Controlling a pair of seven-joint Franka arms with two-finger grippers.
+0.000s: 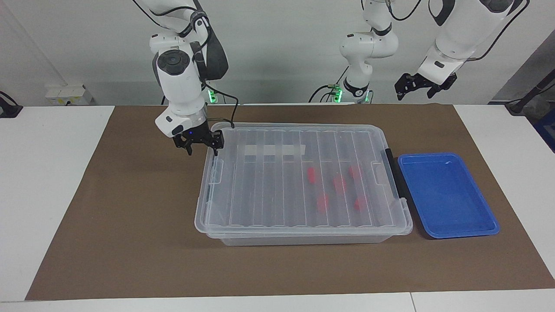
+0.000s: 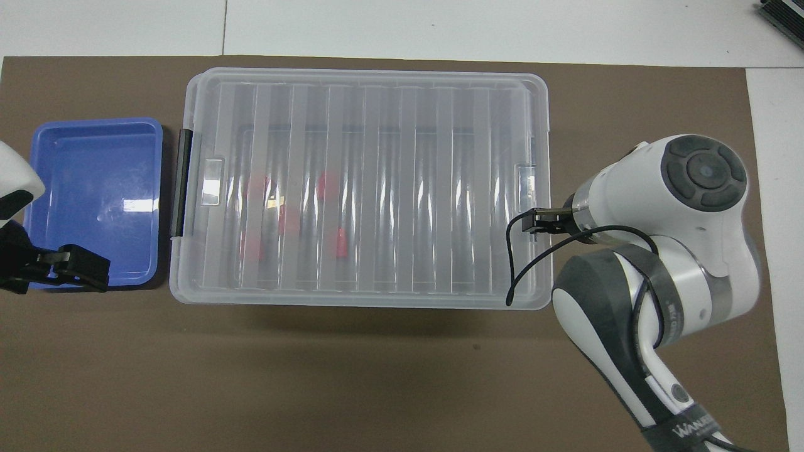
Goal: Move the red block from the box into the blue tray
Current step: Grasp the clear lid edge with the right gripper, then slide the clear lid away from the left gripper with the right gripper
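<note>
Hovering released right pincer (image 1: 200, 144) at lidded box (image 1: 303, 182) corner by right arm's desk end, left pincer (image 1: 417, 86) released, waiting: next, unlatch lid to reach red blocks (image 1: 340, 184).

Facing view: high, across the table, looking toward the robots, taking in the whole mat. Overhead view: high above the robots' end, looking steeply down, closer in. Shared: box (image 1: 299, 182), tray (image 1: 446, 195), mat (image 1: 130, 216), half a turn apart.
</note>
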